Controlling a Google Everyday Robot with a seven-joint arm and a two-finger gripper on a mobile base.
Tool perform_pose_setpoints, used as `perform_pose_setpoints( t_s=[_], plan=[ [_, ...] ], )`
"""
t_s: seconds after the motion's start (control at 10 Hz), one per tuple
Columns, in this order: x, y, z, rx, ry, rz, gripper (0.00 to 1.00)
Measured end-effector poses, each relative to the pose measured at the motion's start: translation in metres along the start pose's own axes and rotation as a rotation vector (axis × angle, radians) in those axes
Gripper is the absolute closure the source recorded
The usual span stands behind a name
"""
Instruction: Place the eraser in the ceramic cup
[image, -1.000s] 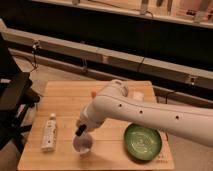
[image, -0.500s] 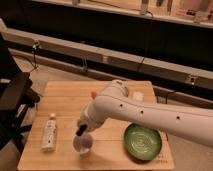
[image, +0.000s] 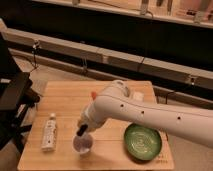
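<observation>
On your table (image: 65, 100), the cup (image: 82, 144) sits near the front edge, with the gripper (image: 81, 131) directly above its rim. To the cup's left you have a bottle (image: 49, 132) lying lengthwise, well apart from it; to its right sits the dish (image: 142, 142), also near the front. The arm (image: 150, 112) reaches in from your right, crossing behind the dish.

Dim warm light, soft blur; pincer (image: 81, 131) above cup.
</observation>
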Motion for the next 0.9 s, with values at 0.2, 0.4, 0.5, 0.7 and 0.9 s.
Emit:
perform_pose_setpoints(
  t_s=[0.2,0.4,0.5,0.7,0.9],
  plan=[
    [0.000,0.000,0.000,-0.001,-0.003,0.002,0.97],
    [-0.005,0.005,0.001,-0.017,-0.017,0.024,0.97],
    [-0.009,0.008,0.002,-0.027,-0.025,0.033,0.97],
    [-0.017,0.011,0.006,-0.032,-0.049,0.037,0.97],
    [-0.024,0.015,0.012,-0.035,-0.078,0.036,0.94]
  ],
)
